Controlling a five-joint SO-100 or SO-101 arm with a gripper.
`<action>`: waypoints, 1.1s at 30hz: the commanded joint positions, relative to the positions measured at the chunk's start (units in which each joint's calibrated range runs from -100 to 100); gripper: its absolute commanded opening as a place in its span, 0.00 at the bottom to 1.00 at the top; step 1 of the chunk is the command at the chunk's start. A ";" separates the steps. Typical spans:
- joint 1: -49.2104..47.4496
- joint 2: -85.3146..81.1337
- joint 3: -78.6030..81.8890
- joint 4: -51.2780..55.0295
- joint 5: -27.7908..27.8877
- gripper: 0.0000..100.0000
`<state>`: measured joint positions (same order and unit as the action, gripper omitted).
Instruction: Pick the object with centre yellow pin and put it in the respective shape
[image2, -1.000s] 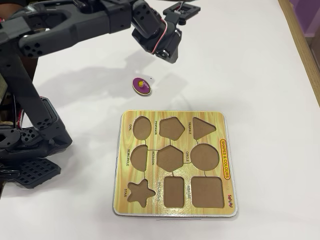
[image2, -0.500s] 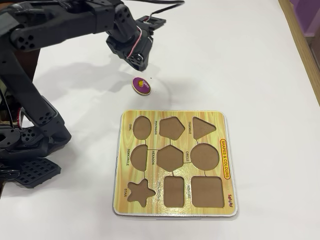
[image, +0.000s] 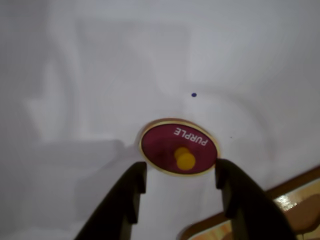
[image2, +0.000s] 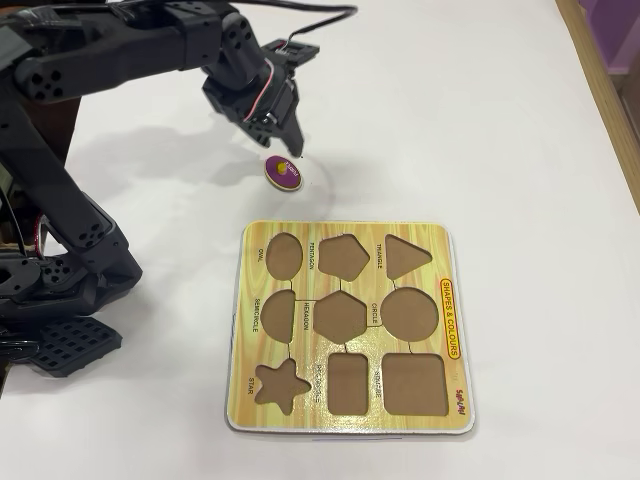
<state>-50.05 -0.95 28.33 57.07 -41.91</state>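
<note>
From where I sit, the arm (image2: 120, 50) has swung in from the far side over the last second and dropped, so my gripper (image2: 289, 150) now hangs right at the upper edge of the purple piece (image2: 284, 172), where a second ago it was well up and off toward one o'clock of it. In the wrist view the gripper (image: 180, 182) stands spread, holding nothing, its two dark fingers (image: 131, 187) flanking the purple piece (image: 179, 147) from the six o'clock side, tips just short of its pale rim; I cannot tell whether either tip touches. The yellow knob (image: 185, 160) sits near the middle of the gap, which I read as a good line-up for a pinch. The piece itself has not moved; it lies flat on the white table (image2: 480, 120), at about twelve o'clock of the board (image2: 350, 325) and near its top edge. The oval hole (image2: 284, 254) is the board's top-left cutout, at six o'clock of the piece, and is empty. I judge the approach nearly done, with descent, closing, lift and the short carry to that hole left.
</note>
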 joint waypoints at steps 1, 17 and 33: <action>1.12 -4.16 2.52 -0.20 -0.14 0.17; 5.71 -5.00 3.51 -0.98 0.44 0.17; 5.12 -5.08 -1.35 -1.06 -0.08 0.17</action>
<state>-44.62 -3.35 29.95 56.64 -41.76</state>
